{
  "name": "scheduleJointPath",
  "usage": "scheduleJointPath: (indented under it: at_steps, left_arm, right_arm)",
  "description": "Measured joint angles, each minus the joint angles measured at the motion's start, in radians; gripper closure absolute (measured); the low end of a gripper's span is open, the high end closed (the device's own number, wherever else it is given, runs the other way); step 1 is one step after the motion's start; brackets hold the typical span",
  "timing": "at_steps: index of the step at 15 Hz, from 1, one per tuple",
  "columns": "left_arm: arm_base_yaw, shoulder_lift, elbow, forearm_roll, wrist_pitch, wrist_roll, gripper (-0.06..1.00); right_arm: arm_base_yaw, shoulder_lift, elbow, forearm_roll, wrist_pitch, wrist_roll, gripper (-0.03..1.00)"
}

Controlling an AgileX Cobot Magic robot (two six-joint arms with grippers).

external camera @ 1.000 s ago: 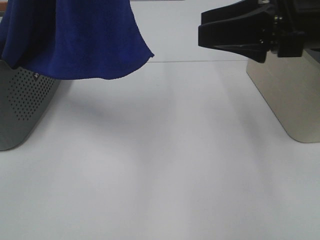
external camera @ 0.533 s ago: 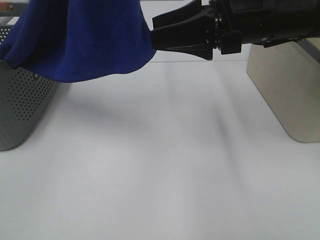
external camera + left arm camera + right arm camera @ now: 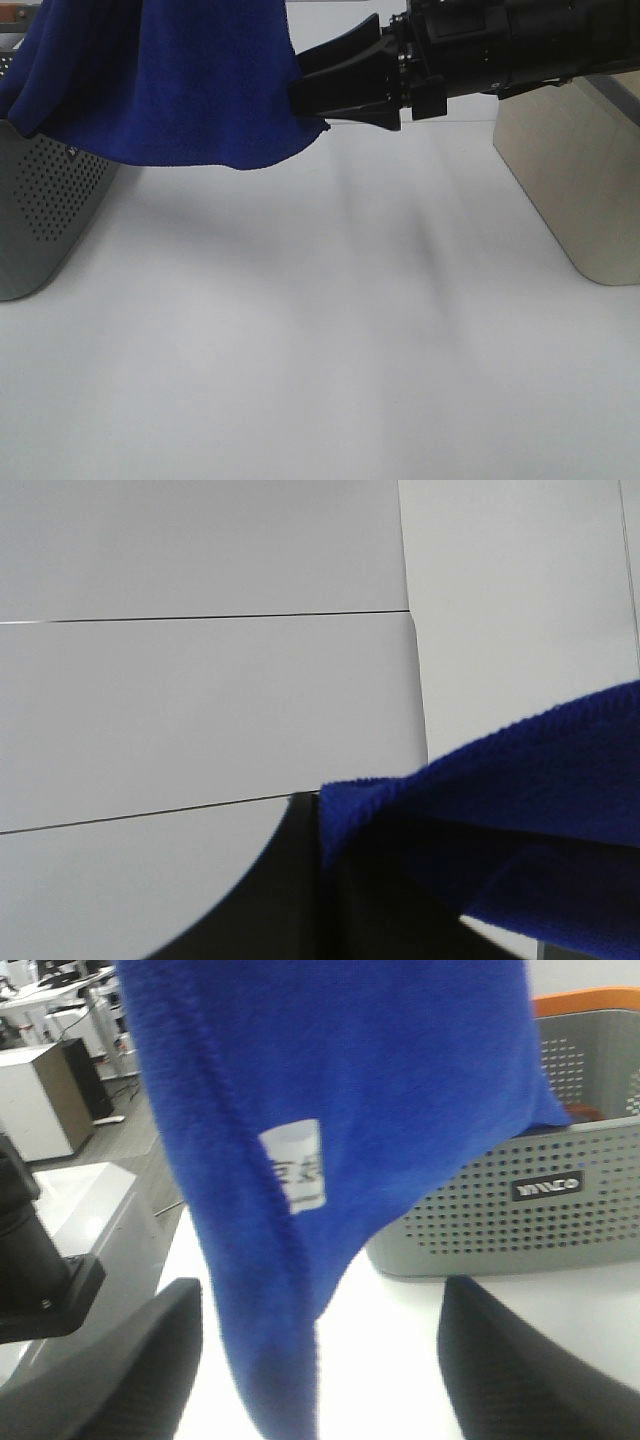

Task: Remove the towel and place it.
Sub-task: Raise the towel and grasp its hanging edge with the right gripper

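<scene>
So the towel (image 3: 180,80) is up off the white table (image 3: 320,350), hanging in loose folds right in front of the grey perforated basket (image 3: 40,210). In the high view it hides the basket's upper part, and its bottom hem hangs clear of the tabletop next to the basket.

The left wrist view only gives us a dark slice of the left gripper (image 3: 310,880), with a bunched towel edge sitting right on it. That one's clamped tight, and as far as we can tell the cloth is pinched in it.

The right gripper (image 3: 296,80) reaches in from the side away from the basket, and its jaws are spread wide at the towel edge farthest from the basket. From the right wrist view, the cloth drops down through the gap between the two black fingers (image 3: 130,1360). Neither finger presses on it, so nothing is grabbed there.

We can also see a small white tag (image 3: 296,1165) on the towel facing that camera, but the print is too blurry for us to read. Behind the cloth sits the basket, which has an orange rim (image 3: 590,1000).

There's a beige box (image 3: 580,180) too, standing well apart from the basket across the table.
</scene>
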Motion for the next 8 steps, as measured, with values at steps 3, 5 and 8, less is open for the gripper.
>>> scheduleJointPath:
  at_steps: [3,5,8]
  left_arm:
    - [0.0,0.0,0.0,0.0,0.0,0.0,0.94]
    - [0.0,0.0,0.0,0.0,0.0,0.0,0.94]
    - [0.0,0.0,0.0,0.0,0.0,0.0,0.94]
  right_arm:
    - [0.073,0.0,0.0,-0.081,0.003,0.001,0.3]
    - [0.08,0.001,0.0,-0.099,0.014,0.014,0.31]
    - [0.08,0.002,0.0,-0.099,0.025,0.022,0.39]
